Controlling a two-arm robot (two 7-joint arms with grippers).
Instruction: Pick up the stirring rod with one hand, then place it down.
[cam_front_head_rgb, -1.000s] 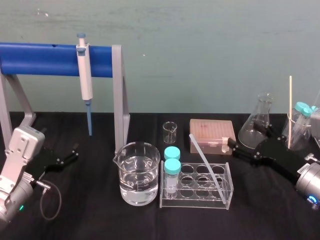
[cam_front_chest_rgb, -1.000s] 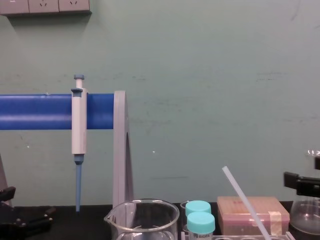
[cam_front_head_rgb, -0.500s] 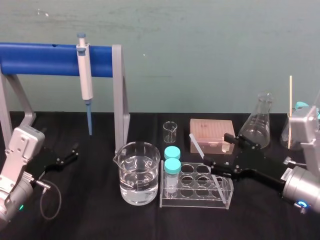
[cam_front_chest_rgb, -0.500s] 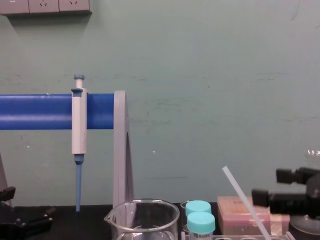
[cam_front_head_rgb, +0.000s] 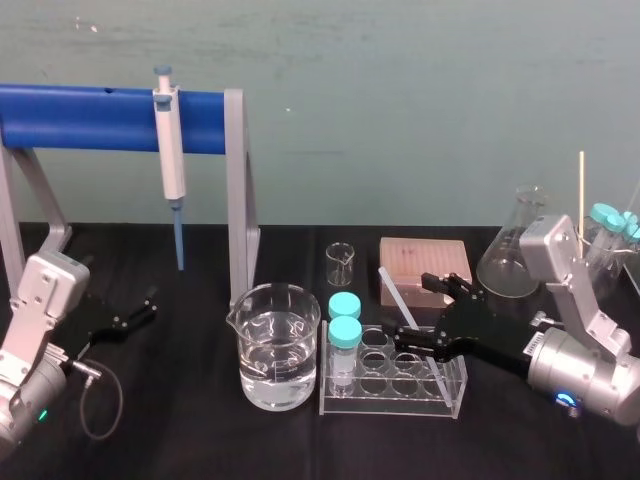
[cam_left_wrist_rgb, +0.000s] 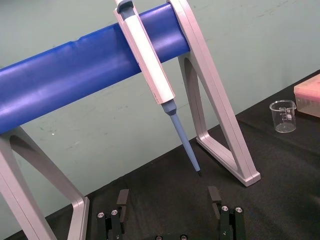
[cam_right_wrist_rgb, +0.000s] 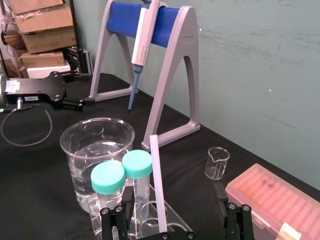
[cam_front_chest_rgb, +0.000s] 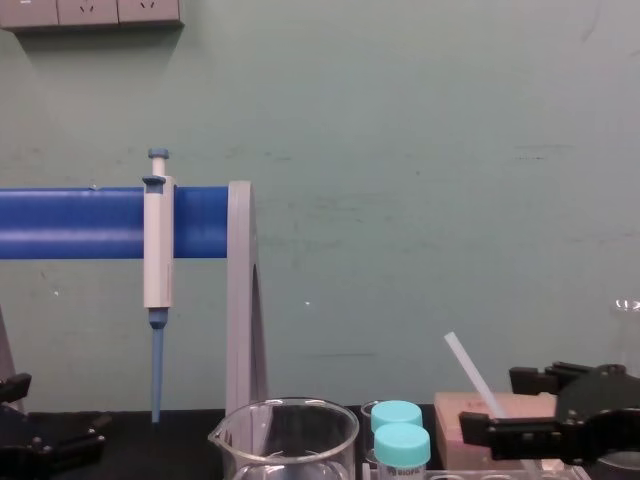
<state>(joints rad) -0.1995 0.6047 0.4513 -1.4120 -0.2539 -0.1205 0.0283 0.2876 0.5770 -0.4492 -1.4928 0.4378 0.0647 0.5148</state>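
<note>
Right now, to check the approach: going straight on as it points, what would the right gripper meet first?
Likely the rod, leaning in the rack, framed by the open right gripper; capped vials stand beyond. Depth is unclear. The left gripper sits parked far left.

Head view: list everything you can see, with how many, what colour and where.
stirring rod: 1, translucent white, leaning in the tube rack
tube rack: 1, clear, table centre
capped tubes: 2, teal caps, rack's left end; others at far right edge
large beaker: 1, clear, holding water, left of rack
small beaker: 1, clear, behind rack
tip box: 1, pinkish, behind rack
flask: 1, clear, right rear
thin stick: 1, tan, upright, far right
pipette: 1, white with blue tip, hanging on stand
stand: 1, blue bar, grey legs, rear left
table: 1, black
left gripper: 1, black, open, parked at table's left
right gripper: 1, black, open, over rack, fingers either side of rod
</note>
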